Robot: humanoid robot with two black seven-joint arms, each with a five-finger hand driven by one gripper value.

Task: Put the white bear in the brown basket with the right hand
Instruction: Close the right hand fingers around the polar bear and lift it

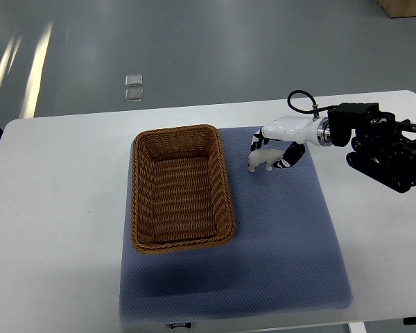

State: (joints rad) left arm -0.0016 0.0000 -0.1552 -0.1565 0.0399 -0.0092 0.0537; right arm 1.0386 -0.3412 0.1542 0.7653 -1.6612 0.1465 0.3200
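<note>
Right hand [274, 147] apparently curled around the white bear [263, 160], contact partly hidden, beside brown basket [182, 187].

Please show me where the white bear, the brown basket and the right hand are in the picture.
white bear [262, 160]: top view, on its body.
brown basket [225, 187]: top view, on its right rim.
right hand [273, 148]: top view, between the fingers curled around the bear.

white right hand [276, 147], black-tipped fingers; black forearm, looped cable
</note>
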